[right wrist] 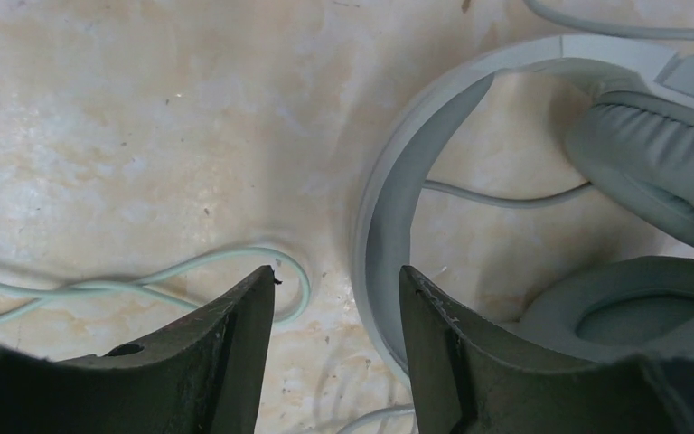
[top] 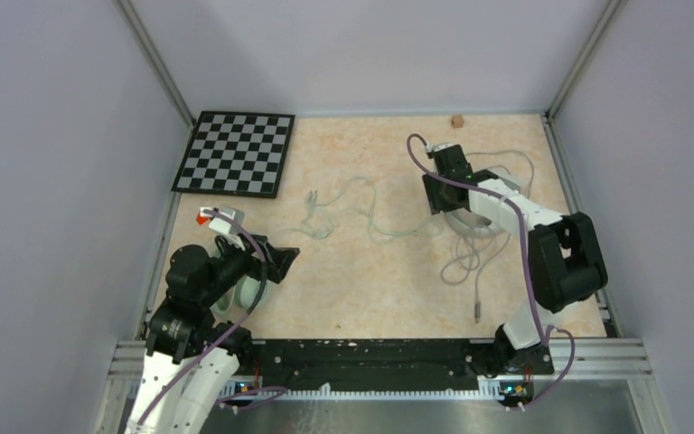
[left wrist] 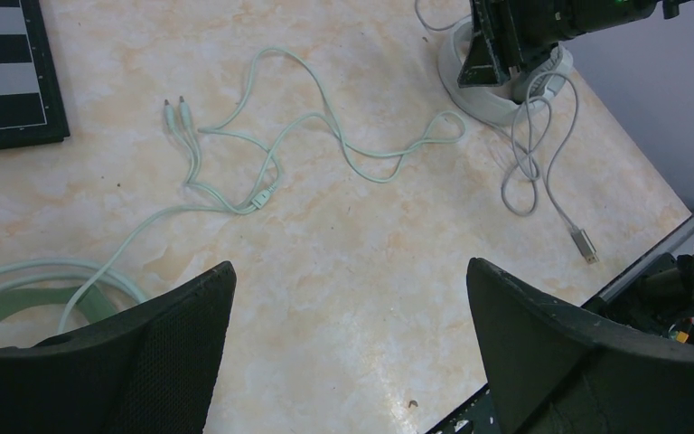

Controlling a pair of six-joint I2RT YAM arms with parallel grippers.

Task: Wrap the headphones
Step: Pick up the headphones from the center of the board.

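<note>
The white headphones (right wrist: 389,208) lie at the right of the table, with grey ear pads (right wrist: 660,163). My right gripper (right wrist: 336,276) hangs low over them. Its jaws are part-way in, straddling the headband close to the right finger, and a gap still shows. The grey cable (top: 470,262) trails toward me and ends in a plug (left wrist: 584,244). The mint-green headphones (left wrist: 9,307) sit under my left arm. Their pale-green cable (left wrist: 325,127) snakes across the middle. My left gripper (left wrist: 348,267) is wide open over bare table and holds nothing.
A chessboard (top: 235,152) lies at the back left. A small brown block (top: 457,120) sits by the back wall. A small white and orange piece is part of my left gripper. Grey walls close in the table.
</note>
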